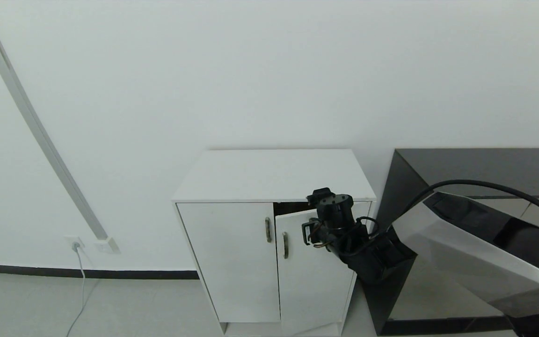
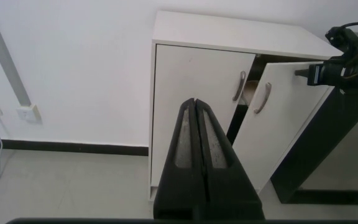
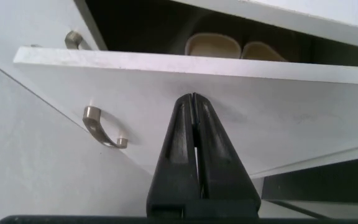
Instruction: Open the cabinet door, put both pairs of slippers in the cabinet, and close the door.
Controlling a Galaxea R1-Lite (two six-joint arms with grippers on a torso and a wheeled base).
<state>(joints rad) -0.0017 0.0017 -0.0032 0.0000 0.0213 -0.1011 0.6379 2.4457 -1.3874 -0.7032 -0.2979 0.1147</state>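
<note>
Right end effector (image 3: pixel 194 98), fingers together, against ajar cabinet door (image 3: pixel 291 106).

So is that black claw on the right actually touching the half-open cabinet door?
Cannot tell. In the right wrist view the shut right gripper points straight at the door and its tips overlap the door's face, but neither contact nor a gap is plain.

My right forearm (image 1: pixel 475 252) is wearing a smooth pale-grey shell with a glossy black panel along its top, and a thick black cable (image 1: pixel 466 182) is arching over it. My right wrist (image 1: pixel 339 224) is showing as a black cylinder with thin wires looping beside it. My left jaws and right jaws are showing matte black, tapering fingers (image 2: pixel 182 140) with greyer inset faces.
</note>
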